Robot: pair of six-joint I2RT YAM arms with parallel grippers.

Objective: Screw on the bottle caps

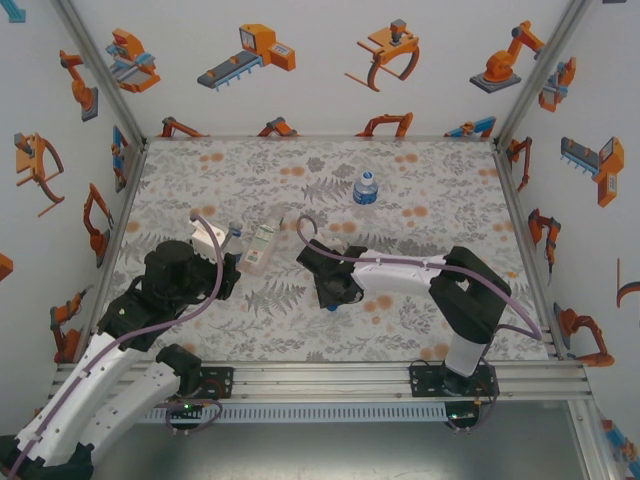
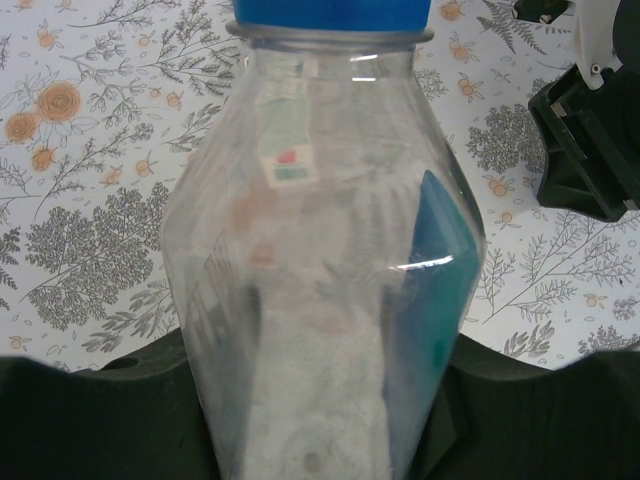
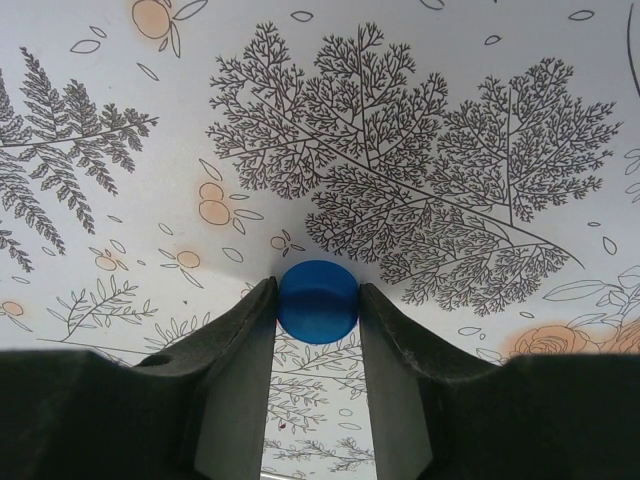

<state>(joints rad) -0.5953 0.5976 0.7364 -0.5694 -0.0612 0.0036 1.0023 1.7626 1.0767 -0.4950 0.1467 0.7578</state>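
My left gripper (image 1: 222,240) is shut on a clear bottle (image 2: 320,250) with a blue label. The bottle stands between the dark fingers (image 2: 90,420) in the left wrist view. Blue shows at its upper end (image 2: 330,10); I cannot tell whether that is a cap. My right gripper (image 3: 318,300) is shut on a small blue bottle cap (image 3: 318,302), pinched at the fingertips close over the mat. In the top view the right gripper (image 1: 335,285) is at mid-table. A slim bottle (image 1: 258,248) with a white-and-green label lies between the grippers. Another blue-labelled bottle (image 1: 365,187) stands upright at the back.
The floral mat (image 1: 420,210) covers the table inside an aluminium frame (image 1: 400,375) with printed walls. The right gripper's black body (image 2: 585,150) shows to the right of the held bottle in the left wrist view.
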